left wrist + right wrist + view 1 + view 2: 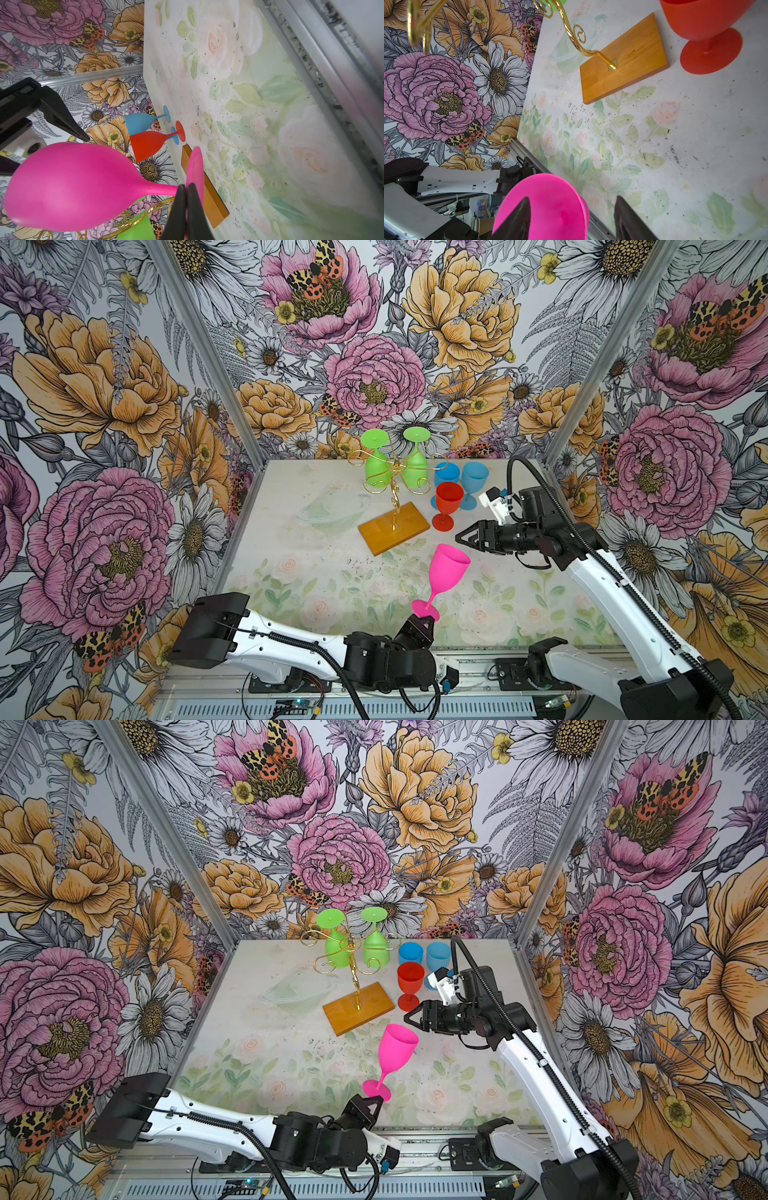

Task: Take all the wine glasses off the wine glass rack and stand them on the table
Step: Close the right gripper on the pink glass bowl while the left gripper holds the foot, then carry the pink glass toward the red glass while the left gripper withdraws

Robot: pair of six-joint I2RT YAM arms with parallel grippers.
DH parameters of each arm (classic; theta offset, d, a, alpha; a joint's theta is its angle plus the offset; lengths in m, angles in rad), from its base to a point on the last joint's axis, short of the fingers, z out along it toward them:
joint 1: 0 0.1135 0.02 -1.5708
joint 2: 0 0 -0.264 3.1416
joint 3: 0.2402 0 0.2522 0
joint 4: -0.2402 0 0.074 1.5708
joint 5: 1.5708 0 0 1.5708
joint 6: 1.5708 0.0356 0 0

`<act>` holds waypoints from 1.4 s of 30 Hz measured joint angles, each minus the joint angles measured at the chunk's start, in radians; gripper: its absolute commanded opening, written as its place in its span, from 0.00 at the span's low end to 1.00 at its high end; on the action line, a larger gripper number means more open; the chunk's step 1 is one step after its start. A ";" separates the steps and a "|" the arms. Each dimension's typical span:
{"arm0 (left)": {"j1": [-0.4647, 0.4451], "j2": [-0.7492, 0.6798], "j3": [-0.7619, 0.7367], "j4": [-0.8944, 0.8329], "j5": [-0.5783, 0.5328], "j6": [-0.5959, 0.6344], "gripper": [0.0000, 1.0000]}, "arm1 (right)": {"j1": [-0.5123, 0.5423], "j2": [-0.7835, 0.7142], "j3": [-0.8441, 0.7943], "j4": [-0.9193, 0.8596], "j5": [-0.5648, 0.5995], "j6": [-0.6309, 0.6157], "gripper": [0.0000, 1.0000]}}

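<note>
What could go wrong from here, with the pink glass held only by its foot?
The left gripper pinches only the rim of the pink glass's foot; tilted, the glass could pivot or slip out.
The open right gripper sits close beside its bowl; closing off-centre might knock it away.
The red glass stands near that arm and might get toppled.

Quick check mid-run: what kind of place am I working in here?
Probably a lab robot cell, not a home: floral wallpapered panels on aluminium posts box in a small printed tabletop, and two arms sit on a rail.
</note>
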 measured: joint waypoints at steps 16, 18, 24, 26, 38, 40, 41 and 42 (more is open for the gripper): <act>0.092 -0.021 -0.113 0.168 -0.075 0.249 0.00 | 0.042 0.024 -0.014 -0.044 -0.039 -0.016 0.42; 0.098 -0.021 -0.116 0.176 -0.077 0.271 0.00 | 0.046 0.034 -0.018 -0.047 -0.042 -0.019 0.39; 0.100 -0.004 -0.116 0.197 -0.084 0.317 0.00 | 0.047 0.041 -0.019 -0.048 -0.043 -0.024 0.27; 0.103 0.000 -0.116 0.200 -0.086 0.329 0.00 | 0.047 0.046 -0.019 -0.048 -0.045 -0.028 0.23; 0.103 0.007 -0.140 0.214 -0.126 0.370 0.11 | 0.047 0.078 -0.021 -0.066 -0.018 -0.042 0.01; 0.100 0.007 -0.149 0.227 -0.129 0.369 0.16 | 0.047 0.083 -0.023 -0.067 -0.013 -0.048 0.00; 0.097 0.007 -0.151 0.233 -0.129 0.369 0.19 | 0.047 0.085 -0.023 -0.068 -0.011 -0.050 0.00; 0.095 0.007 -0.153 0.241 -0.129 0.365 0.23 | 0.047 0.088 -0.024 -0.068 -0.011 -0.050 0.00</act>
